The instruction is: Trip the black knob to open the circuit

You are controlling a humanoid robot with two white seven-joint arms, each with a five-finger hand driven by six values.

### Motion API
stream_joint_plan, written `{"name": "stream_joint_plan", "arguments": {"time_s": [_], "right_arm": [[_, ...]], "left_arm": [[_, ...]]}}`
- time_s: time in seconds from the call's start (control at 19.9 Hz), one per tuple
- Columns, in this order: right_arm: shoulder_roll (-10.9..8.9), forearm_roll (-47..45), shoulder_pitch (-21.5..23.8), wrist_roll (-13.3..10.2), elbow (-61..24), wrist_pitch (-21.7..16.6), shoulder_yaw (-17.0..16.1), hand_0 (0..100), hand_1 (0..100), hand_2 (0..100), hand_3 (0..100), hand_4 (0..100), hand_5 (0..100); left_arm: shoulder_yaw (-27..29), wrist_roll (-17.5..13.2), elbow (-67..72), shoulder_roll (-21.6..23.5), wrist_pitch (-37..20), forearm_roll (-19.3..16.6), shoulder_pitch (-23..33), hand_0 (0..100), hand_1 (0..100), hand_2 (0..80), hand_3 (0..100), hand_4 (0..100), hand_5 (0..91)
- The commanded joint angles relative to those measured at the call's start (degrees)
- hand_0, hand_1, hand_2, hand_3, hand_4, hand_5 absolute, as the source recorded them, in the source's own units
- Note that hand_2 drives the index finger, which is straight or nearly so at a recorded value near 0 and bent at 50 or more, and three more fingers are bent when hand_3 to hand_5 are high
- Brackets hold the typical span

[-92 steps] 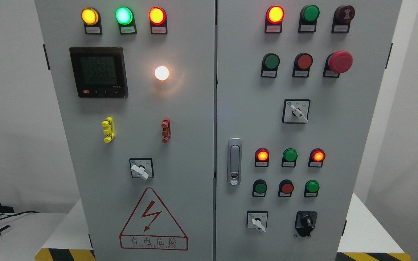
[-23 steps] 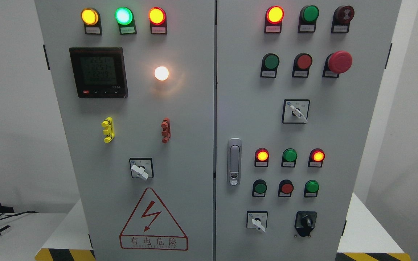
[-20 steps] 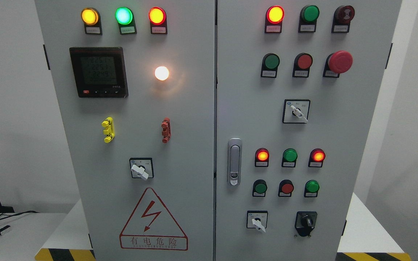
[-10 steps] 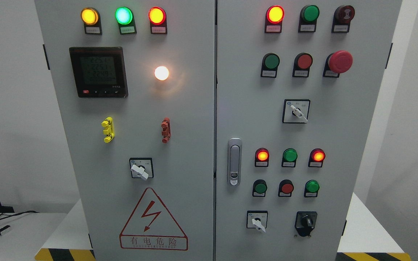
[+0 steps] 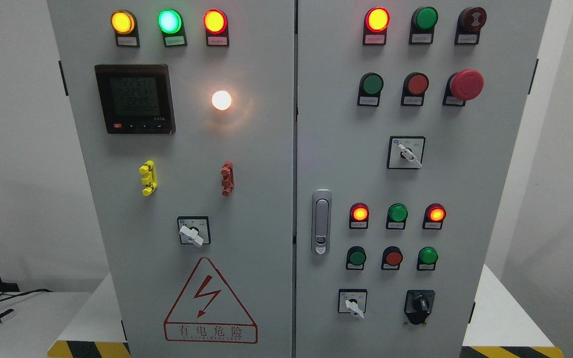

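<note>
The black knob [image 5: 420, 303] sits on a black plate at the lower right of the grey cabinet's right door [image 5: 465, 199]. Its grip stands roughly upright. Above it a row of lamps shows red lit [image 5: 359, 213], green unlit [image 5: 397, 213] and red lit [image 5: 435, 213]. Neither of my hands nor arms is in the head view.
A white-handled selector switch [image 5: 352, 304] sits left of the black knob. A red mushroom stop button [image 5: 466, 84] is at the upper right. A silver door latch [image 5: 321, 221] is near the door seam. The left door carries a meter [image 5: 135, 98] and a warning triangle [image 5: 210, 301].
Nothing has visibly moved; only the digits on the meter flicker.
</note>
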Motion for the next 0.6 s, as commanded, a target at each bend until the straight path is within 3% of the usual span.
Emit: {"name": "stream_joint_plan", "arguments": {"time_s": [0.0, 0.55], "right_arm": [[-0.02, 0.0, -2.56, -0.18, 0.96, 1.57, 1.7, 30, 52, 35, 100, 93, 89], [-0.02, 0.35, -6.87, -0.98, 3.6, 3.78, 1.88, 29, 57, 39, 100, 100, 93]], "left_arm": [[0.0, 0.01, 0.0, 0.02, 0.02, -1.76, 0.0, 12, 39, 0.0, 0, 0, 0.0], [0.0, 0.01, 0.0, -0.07, 0.02, -1.76, 0.0, 12, 39, 0.0, 0, 0, 0.0]]}}
